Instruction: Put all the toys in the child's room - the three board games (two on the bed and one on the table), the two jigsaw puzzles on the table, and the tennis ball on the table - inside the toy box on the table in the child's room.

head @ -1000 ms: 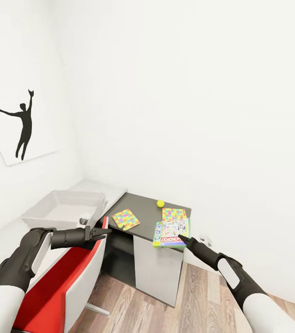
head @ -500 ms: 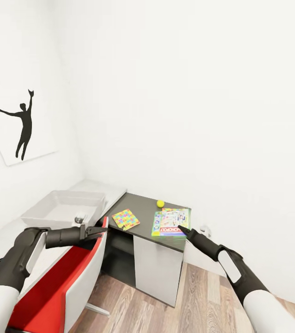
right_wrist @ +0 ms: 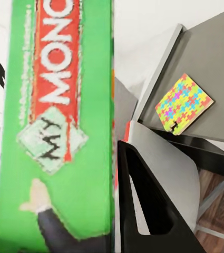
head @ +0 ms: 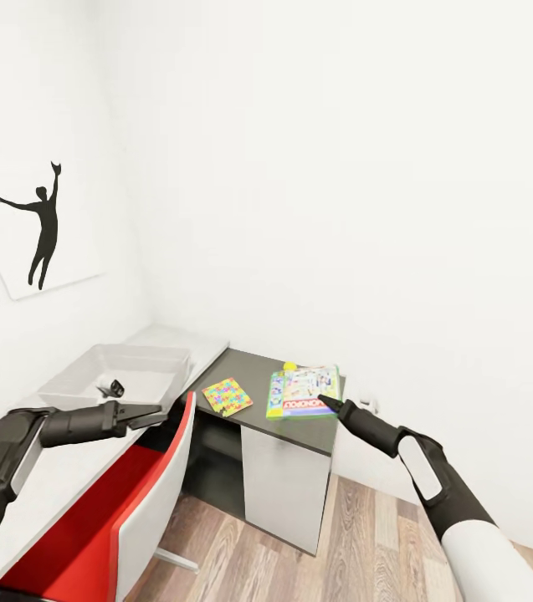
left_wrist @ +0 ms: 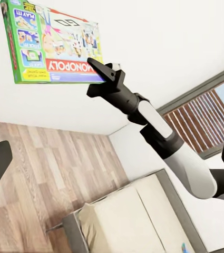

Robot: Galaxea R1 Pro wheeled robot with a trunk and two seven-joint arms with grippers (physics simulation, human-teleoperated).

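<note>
Right gripper: clamped on the near edge of the Monopoly board game, holding it above the right part of the dark desk; in the right wrist view the green box edge stands against one black finger.
Left gripper: fingers wide open with nothing between them, hovering over the near edge of the white desk, just above the chair back.
Chair: red seat with a white shell, pushed up to the corner where the two desks meet.
Board game: green-bordered box with a red title band, cover up and tilted slightly, covering the desk's right side; the left wrist view shows it from the other side with the right arm reaching to it.
Jigsaw puzzle: one multicolour square sheet lying flat near the dark desk's left front edge, well apart from the board game; also seen in the right wrist view.
Tennis ball: yellow-green, peeping out beyond the far edge of the board game, near the desk's back edge.
Toy box: light grey bin on the white desk, by the left wall, beyond the left gripper.
Wall picture: black silhouette of a reaching figure, on the left wall.
Floor: wood planks.
</note>
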